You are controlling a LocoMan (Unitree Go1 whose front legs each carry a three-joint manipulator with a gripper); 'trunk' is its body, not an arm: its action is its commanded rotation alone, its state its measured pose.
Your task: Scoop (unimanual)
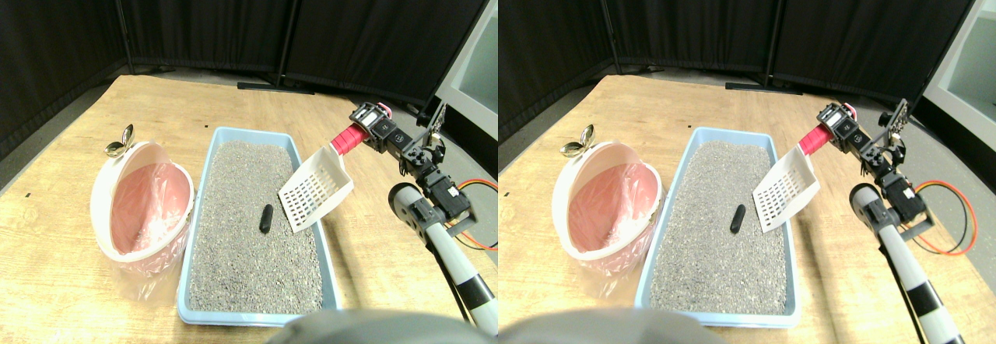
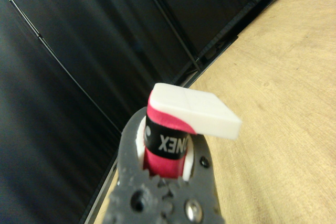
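In the stereo pair view, a light blue litter tray (image 1: 201, 204) filled with grey granular litter (image 1: 249, 227) sits lengthwise on a pale wooden floor (image 1: 70, 282). A small dark oblong lump (image 1: 265, 218) lies on the litter near the tray's middle, just beside the lower edge of a white slotted litter scoop (image 1: 315, 189). The scoop hangs tilted above the tray's right rim, blade pointing down toward the litter, its pink wrapped handle (image 1: 348, 138) rising to the right gripper (image 1: 366, 130), which is clamped around the handle's end. To the left of the tray stands a white bin (image 1: 105, 184) lined with a pink plastic bag (image 1: 152, 204), tipped so its opening faces the tray, with a small shiny leaf-like ornament (image 1: 120, 142) at its top rim. Black curtain panels (image 1: 233, 17) close off the far side. In the wrist view, the grey jaw frame (image 2: 157, 192) grips the pink handle (image 2: 165, 158) with its black band, and the handle's white end cap (image 2: 197, 109) juts beyond the jaws; wooden floor (image 2: 283, 103) and dark curtain (image 2: 79, 77) lie behind.
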